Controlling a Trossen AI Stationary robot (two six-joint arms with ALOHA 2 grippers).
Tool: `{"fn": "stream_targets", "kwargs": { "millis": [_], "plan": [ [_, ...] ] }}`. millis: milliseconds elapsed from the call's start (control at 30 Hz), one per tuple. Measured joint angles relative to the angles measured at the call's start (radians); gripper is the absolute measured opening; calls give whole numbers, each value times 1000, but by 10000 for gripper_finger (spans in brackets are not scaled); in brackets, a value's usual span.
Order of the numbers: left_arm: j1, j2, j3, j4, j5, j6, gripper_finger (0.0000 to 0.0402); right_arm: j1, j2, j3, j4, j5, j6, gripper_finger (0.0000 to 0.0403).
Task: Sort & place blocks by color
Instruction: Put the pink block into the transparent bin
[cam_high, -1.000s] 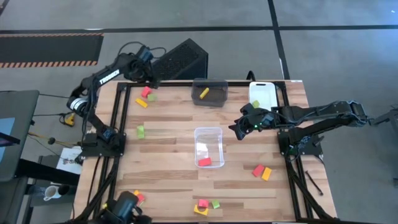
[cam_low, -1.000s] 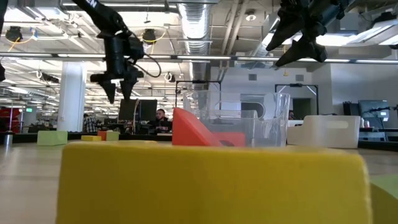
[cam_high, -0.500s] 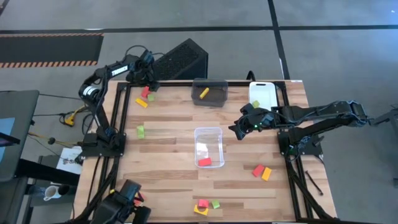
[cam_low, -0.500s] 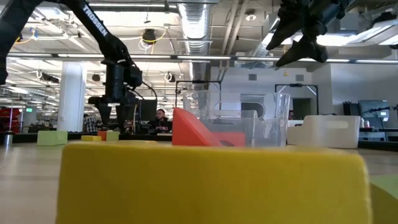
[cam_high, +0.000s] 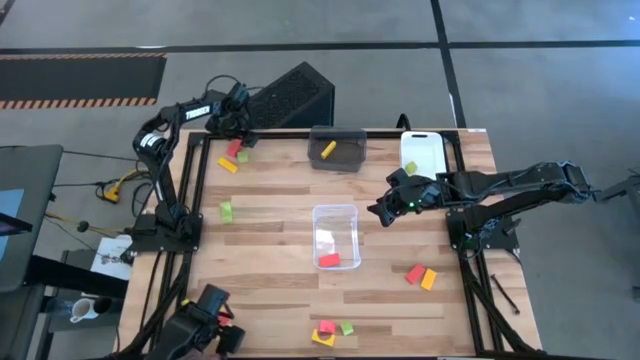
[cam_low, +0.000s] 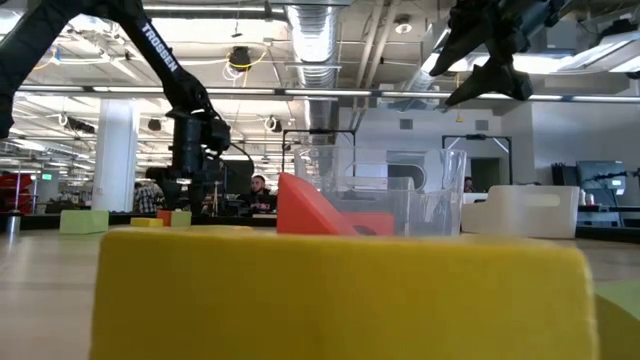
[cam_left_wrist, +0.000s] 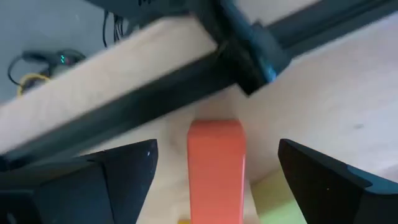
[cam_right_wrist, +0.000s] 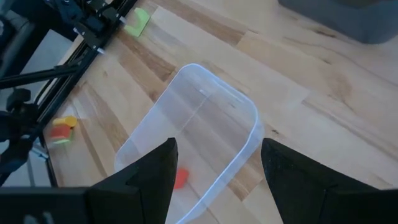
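Left wrist view showed the left hand (cam_left_wrist: 214, 171) spread open astride the red block (cam_left_wrist: 216, 168), whose long axis ran between the fingers, at the bench's (cam_high: 270, 190) far left corner. Right hand (cam_high: 383, 210) hung open beside the clear bin (cam_high: 335, 212).

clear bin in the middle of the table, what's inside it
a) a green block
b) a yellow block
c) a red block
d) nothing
c: the high view shows one red block lying at the near end of the clear bin; the yellow block sits in the dark bin instead.
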Motion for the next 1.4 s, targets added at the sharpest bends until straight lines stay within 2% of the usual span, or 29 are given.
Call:
{"fn": "stream_targets", "kwargs": {
  "millis": [300,633,800,967,1100,1267,1400],
  "plan": [
    [19,0,-37,-14,54,-44,226,35,0,0,0,2,8,255],
    [19,-2,-48,-16,58,-49,98,43,0,0,0,2,10,255],
    [10,-24,-32,-44,77,-76,96,43,0,0,0,2,10,255],
    [-20,-112,25,-64,91,-77,102,42,0,0,0,6,-25,255],
    [-66,-222,43,-50,201,-72,110,42,0,0,-1,42,-36,255],
    [-210,-350,40,-56,336,-68,99,40,0,0,0,97,-51,255],
    [-383,-417,40,-16,365,-122,105,27,0,0,3,112,-55,255]
  ]
}}
